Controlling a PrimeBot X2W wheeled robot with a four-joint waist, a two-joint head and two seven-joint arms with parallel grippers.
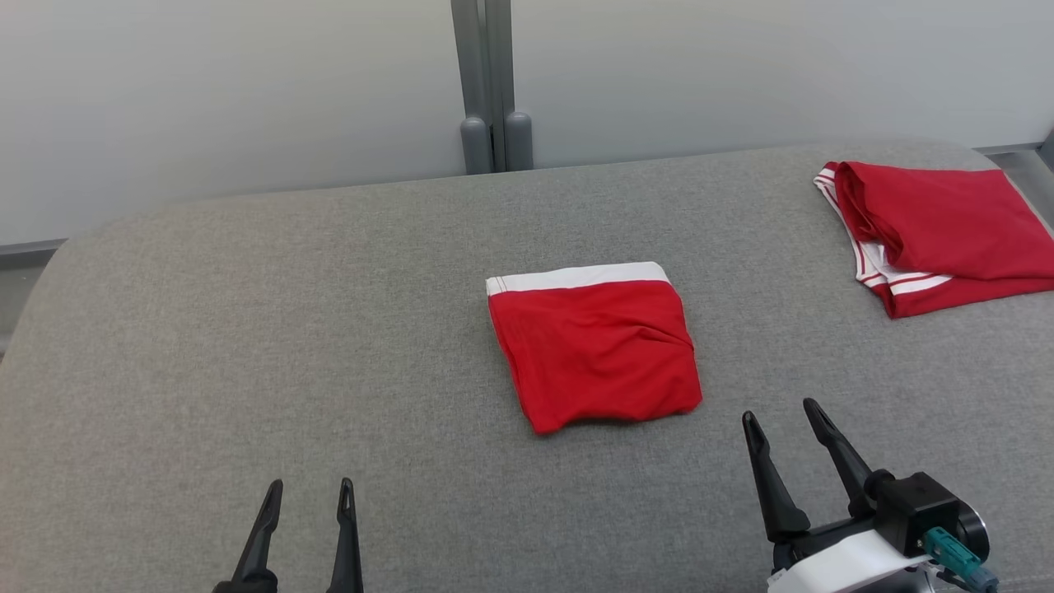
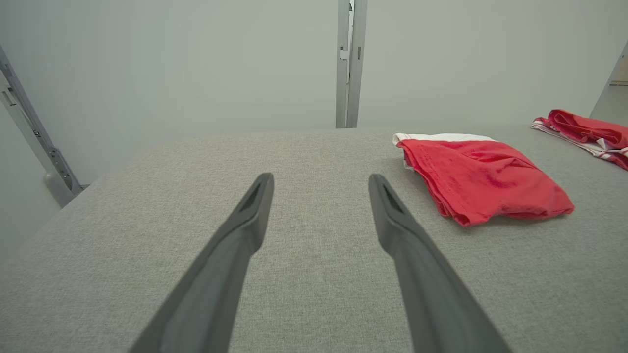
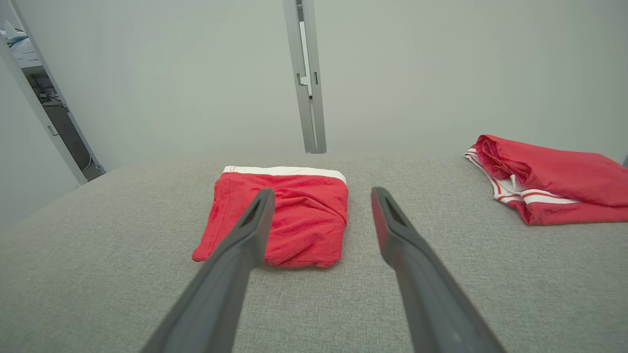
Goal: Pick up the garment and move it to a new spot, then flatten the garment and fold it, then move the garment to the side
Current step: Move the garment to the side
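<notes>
Garment (image 1: 593,354) looks folded already: compact red rectangle, white waistband on its far edge, lying mid-way across the table (image 1: 247,329). Judging by that, only the move to the side is left. Left gripper (image 1: 310,487) hovers at near left, fingers spread wide, empty, well apart from it. Right gripper (image 1: 780,410) also wide and empty, near its near-right corner, not touching. Second red garment (image 1: 939,231) sits folded at far right.
</notes>
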